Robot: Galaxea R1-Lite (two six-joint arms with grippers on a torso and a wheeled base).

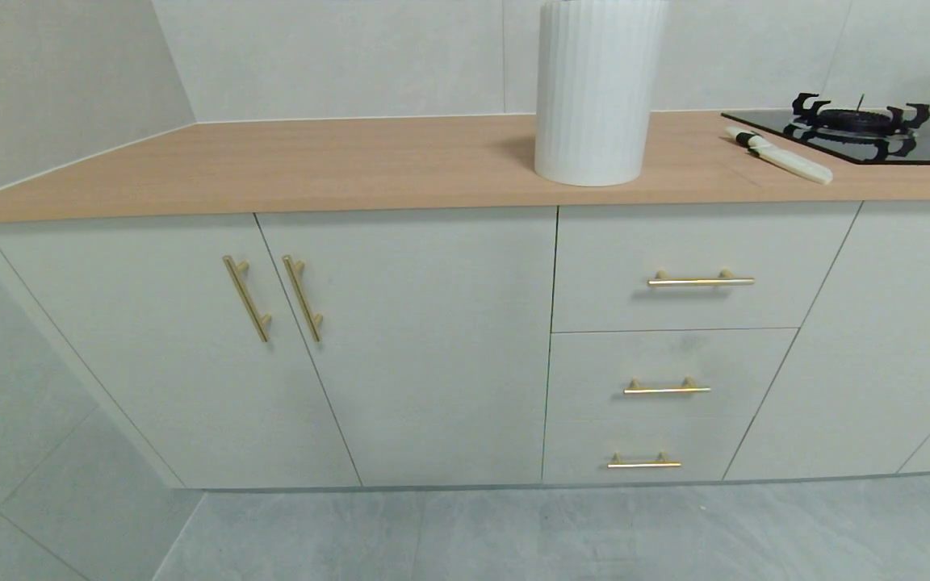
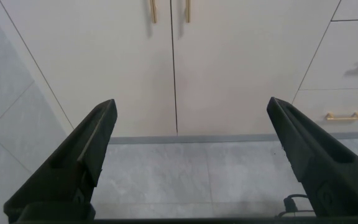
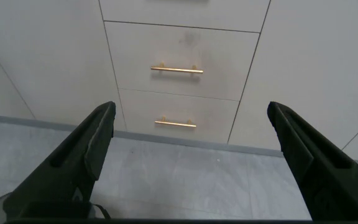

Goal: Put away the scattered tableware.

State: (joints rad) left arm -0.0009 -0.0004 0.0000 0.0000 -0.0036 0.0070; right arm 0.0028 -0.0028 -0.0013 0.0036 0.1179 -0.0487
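A knife (image 1: 780, 155) with a pale blade and a black-and-white handle lies on the wooden countertop (image 1: 352, 165), right next to the stove. A tall white ribbed container (image 1: 598, 89) stands on the countertop left of it. My left gripper (image 2: 191, 109) hangs low in front of the double cabinet doors (image 2: 176, 62), open with nothing between its fingers. My right gripper (image 3: 191, 115) is open too, low before the lower drawers (image 3: 179, 59), holding nothing.
A black gas stove (image 1: 877, 133) sits at the counter's right end. Below are two cabinet doors with gold handles (image 1: 275, 297) and three drawers with gold handles (image 1: 699, 281). Grey tiled floor (image 1: 513, 532) lies in front; a wall closes the left side.
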